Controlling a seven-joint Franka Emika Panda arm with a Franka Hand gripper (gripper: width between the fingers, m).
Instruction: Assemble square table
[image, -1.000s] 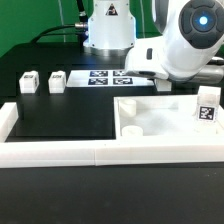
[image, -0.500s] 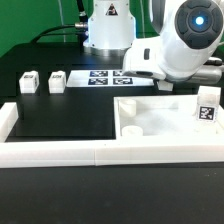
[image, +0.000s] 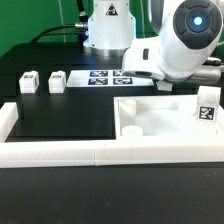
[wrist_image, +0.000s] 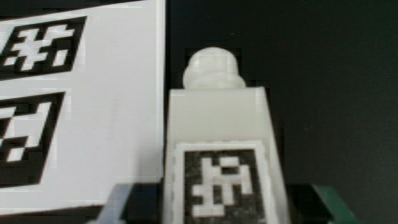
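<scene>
The square table top (image: 165, 125) is a white tray with round sockets at the front, on the exterior view's right. One tagged leg block (image: 207, 108) stands at its right edge. Two more leg blocks (image: 29, 81) (image: 57, 79) stand at the back left. In the wrist view another white tagged leg block (wrist_image: 221, 140) lies on the black table beside the marker board (wrist_image: 89, 90), its rounded peg pointing away. My gripper (wrist_image: 221, 205) has a dark finger close against each long side of this leg. In the exterior view the arm (image: 185, 45) hides the gripper.
A long white border wall (image: 60, 152) runs along the front and left of the black mat. The marker board (image: 105, 77) lies at the back centre, in front of the robot base (image: 108, 30).
The arm has shifted slightly toward the exterior view's left. The table top and the other leg blocks have not moved.
</scene>
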